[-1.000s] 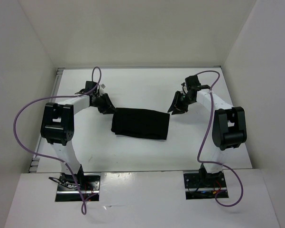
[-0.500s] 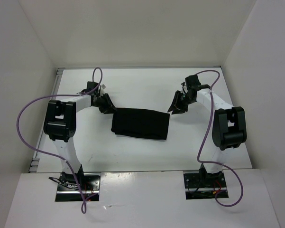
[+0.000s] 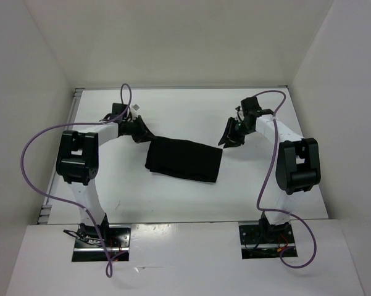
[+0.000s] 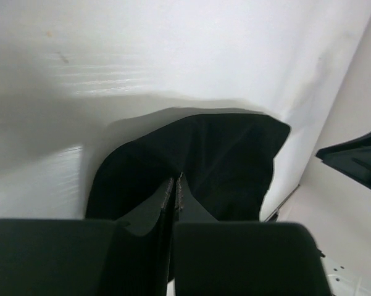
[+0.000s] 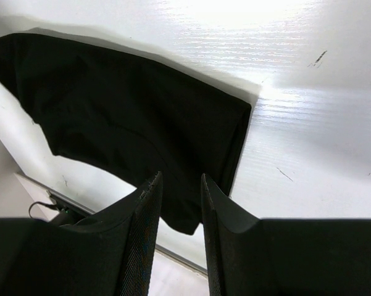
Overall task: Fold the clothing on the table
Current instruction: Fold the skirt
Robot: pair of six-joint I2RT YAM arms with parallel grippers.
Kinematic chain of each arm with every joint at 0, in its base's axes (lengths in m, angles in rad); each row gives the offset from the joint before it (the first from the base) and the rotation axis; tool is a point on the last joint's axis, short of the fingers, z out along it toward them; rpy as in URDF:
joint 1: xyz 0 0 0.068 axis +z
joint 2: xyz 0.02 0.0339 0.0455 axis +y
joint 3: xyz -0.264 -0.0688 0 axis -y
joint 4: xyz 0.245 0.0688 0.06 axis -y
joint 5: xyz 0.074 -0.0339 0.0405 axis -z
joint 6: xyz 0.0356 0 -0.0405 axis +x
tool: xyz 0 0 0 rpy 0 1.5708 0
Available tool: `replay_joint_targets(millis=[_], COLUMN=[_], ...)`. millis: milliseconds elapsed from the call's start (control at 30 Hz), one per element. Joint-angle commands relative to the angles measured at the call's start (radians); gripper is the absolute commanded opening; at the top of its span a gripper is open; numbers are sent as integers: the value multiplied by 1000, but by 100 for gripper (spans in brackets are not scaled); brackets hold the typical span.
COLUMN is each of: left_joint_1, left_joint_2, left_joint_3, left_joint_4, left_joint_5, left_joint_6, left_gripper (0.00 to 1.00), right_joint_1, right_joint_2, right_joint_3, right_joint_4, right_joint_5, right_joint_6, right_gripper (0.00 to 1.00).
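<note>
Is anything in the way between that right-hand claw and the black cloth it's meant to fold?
Nothing visible. The right claw hangs open just beside the right end of the soft black fabric garment, and only bare smooth white tabletop shows around them.

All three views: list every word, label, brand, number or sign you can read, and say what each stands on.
None: no view holds text that can be read.
The clothing is plain black, with no print or label showing.
The table bears only faint scuffs.
A pale patch on the left arm is too small to read.
</note>
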Motion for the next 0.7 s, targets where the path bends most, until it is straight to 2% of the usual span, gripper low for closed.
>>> replay_joint_targets(millis=[0, 233, 500, 667], left_joint_1=[0, 9, 9, 9], left_joint_2=[-78, 28, 57, 57], left_joint_3=[59, 91, 111, 111], left_joint_4=[49, 93, 119, 99], left_joint_5=[38, 26, 41, 32], left_joint_6=[-24, -53, -82, -71], left_gripper=[0, 0, 0, 0], right_joint_1=[-4, 5, 49, 124], right_joint_2=[5, 5, 36, 45], right_joint_3=[17, -2, -57, -105], right_joint_4=[0, 19, 1, -33], right_joint_5=[-11, -24, -10, -10], right_joint_6=[-16, -16, -16, -37], right_gripper=[37, 36, 1, 0])
